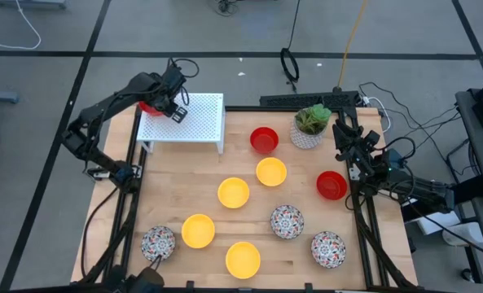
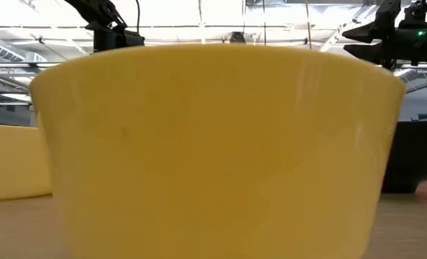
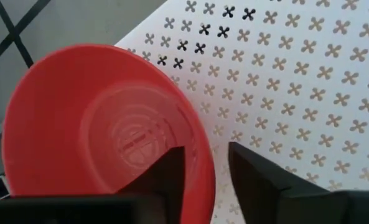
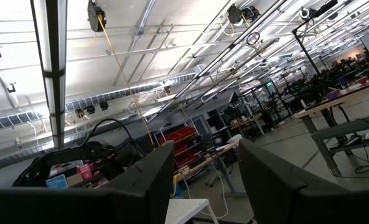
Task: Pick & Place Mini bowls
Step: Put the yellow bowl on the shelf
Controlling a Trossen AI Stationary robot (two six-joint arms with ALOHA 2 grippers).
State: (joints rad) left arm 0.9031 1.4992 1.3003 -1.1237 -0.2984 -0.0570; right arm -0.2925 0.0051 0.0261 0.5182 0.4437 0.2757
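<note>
Ten mini bowls are in view from above: three red, four yellow, three speckled. Two red ones sit on the table at upper centre [image 1: 264,139] and centre right [image 1: 331,185]; the third red bowl [image 3: 103,130] is at the upper left, its rim between the parted fingers of the left gripper [image 3: 206,171] over the far left corner of the white perforated rack [image 1: 200,118]. The yellow bowls [image 1: 234,193] cluster mid-table and lower centre; the speckled bowls [image 1: 287,220] lie along the lower part. Every bowl looks empty. A white pot with a green plant [image 1: 310,126] stands at upper right. The right gripper [image 4: 206,177] waits at the table's right edge, fingers parted and empty, aimed at a workshop ceiling. The wooden table [image 1: 184,171] stands on a grey floor.
</note>
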